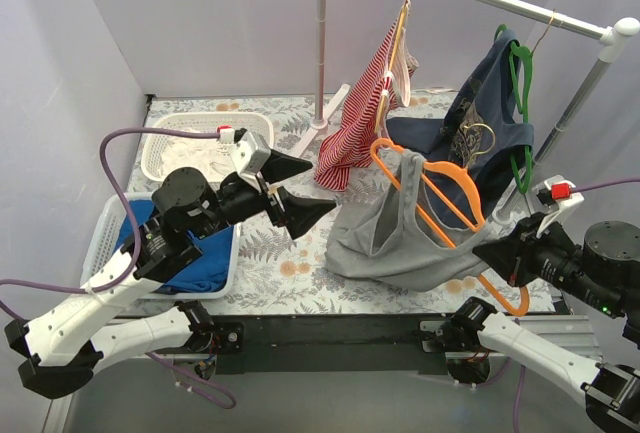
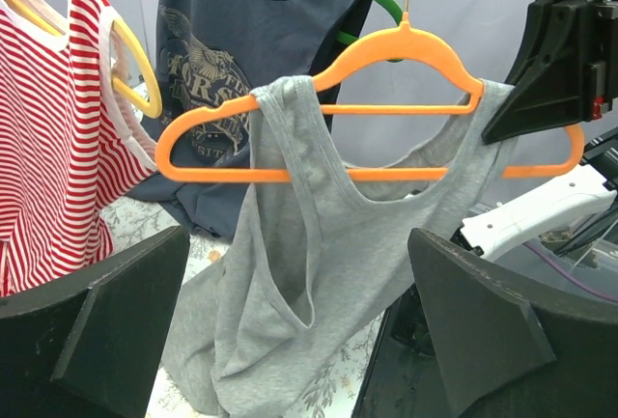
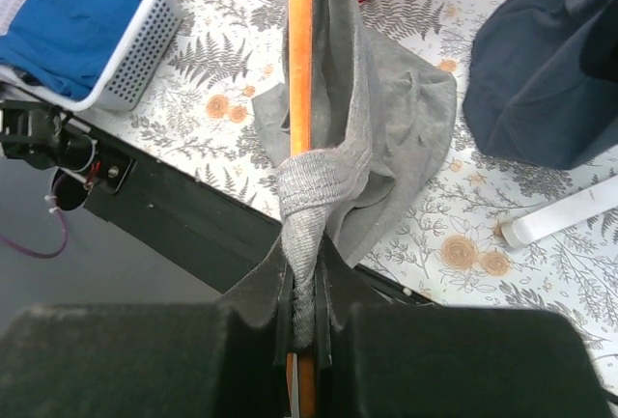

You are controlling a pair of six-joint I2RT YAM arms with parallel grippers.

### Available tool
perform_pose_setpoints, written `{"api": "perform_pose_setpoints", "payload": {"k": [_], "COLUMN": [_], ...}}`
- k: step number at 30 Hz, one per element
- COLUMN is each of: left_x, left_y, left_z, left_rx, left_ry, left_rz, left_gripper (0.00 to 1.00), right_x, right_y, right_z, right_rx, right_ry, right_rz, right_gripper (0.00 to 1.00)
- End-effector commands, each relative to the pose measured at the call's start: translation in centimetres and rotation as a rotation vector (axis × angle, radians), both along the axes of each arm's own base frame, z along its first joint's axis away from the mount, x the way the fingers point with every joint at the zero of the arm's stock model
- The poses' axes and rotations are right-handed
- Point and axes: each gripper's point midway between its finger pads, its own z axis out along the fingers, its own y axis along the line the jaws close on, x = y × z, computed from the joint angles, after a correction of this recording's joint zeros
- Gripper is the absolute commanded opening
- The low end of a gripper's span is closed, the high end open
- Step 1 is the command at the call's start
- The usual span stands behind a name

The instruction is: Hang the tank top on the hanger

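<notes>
Grey fabric of the tank top [image 1: 400, 233] is hanging from the orange hanger [image 1: 470, 198], with its lower part pooling on the floral tabletop [image 1: 290, 273] in front of the navy printed shirt [image 1: 480, 133]. From the left wrist camera, one strap is lying over the hanger's sloping arm, some way in from the tip, while the other side of the tank top is running up to the end that the right arm is gripping.

The right pincer [image 3: 307, 292] is clamping together on that end of the hanger, and a bunched, twisted strap is being pinched in with the plastic. The left pincer [image 1: 310, 190] is hovering with its fingers spread fully apart, facing the garment and holding nothing.

The task is looking nearly finished, but several things could be going wrong from here:
- The trapped strap is probably depending on the grip, so it may be slipping off the tip as soon as the right jaws are letting go.
- The free strap is sitting on a slope, and the weight of the cloth dragging on the tabletop could be pulling it down and off.
- Only one end of the hanger is being held, so any tilt may be tipping the garment toward the unsupported side.
</notes>
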Motion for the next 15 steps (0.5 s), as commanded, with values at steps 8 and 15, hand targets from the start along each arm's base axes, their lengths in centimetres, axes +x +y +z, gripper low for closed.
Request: {"api": "perform_pose_setpoints", "payload": {"k": [8, 15], "left_x": [-0.5, -0.1], "left_y": [0.3, -0.3], "left_z": [-2.0, -3.1], "left_rx": [0.027, 0.053], "left_ry": [0.051, 0.073], "left_rz": [-0.009, -0.009], "left_gripper": [0.98, 0.98], "right_x": [2.9, 7.0], "right_y": [-1.8, -2.4], "right_z": [1.5, 3.6], "right_rx": [0.011, -0.036], "right_ry": [-0.056, -0.117], "right_rz": [-0.206, -0.396], "right_gripper": [0.01, 0.01]}}
